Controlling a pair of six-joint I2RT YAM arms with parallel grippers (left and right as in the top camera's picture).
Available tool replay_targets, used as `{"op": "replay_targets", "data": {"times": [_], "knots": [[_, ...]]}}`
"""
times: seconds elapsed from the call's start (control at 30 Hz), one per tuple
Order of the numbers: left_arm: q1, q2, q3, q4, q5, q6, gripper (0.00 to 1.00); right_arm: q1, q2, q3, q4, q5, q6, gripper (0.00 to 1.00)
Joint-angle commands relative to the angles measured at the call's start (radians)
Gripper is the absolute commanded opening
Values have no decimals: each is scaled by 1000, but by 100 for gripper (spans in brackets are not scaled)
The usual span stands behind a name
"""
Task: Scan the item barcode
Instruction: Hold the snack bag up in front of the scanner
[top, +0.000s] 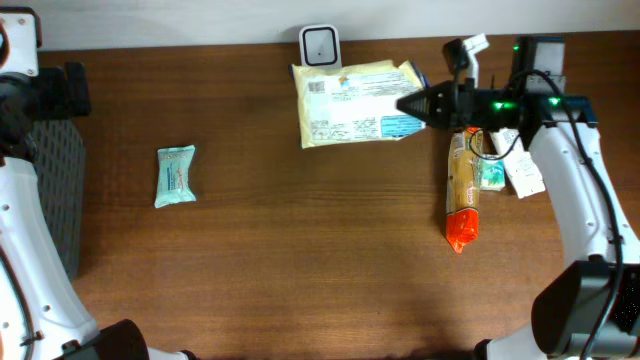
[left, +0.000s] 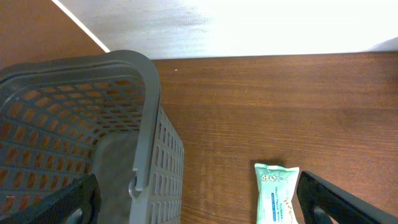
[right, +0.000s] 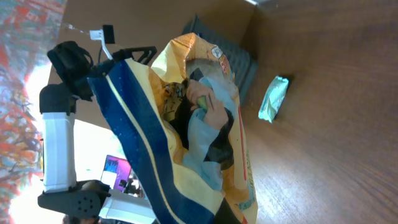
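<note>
Yellow packet (top: 345, 100) lay just before the scanner (top: 319, 44), clamped by the right gripper (top: 408, 103); left gripper (left: 199, 208) gaped empty.

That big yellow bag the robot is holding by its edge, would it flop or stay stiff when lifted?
Probably floppy: the yellow bag looks like thin, creased film in the wrist view. Likely light for its size, since the right hand pinches only one edge. Its smooth-looking skin may be slippery, so it could slip out.
</note>
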Motion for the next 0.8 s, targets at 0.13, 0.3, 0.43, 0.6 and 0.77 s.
{"op": "replay_targets", "data": {"times": [0.13, 0.3, 0.43, 0.6, 0.77], "knots": [[2, -11, 11, 1, 4, 11, 99, 154, -38, 116, -49, 816, -102, 4], [2, -11, 11, 1, 4, 11, 99, 507, 48, 126, 236, 1789, -454, 4], [2, -11, 11, 1, 4, 11, 99, 537, 195, 126, 596, 1971, -743, 4], [2, -11, 11, 1, 4, 11, 99, 537, 370, 126, 1003, 2020, -1144, 4], [2, -11, 11, 1, 4, 11, 99, 529, 512, 126, 1350, 1943, -1374, 4]]}}
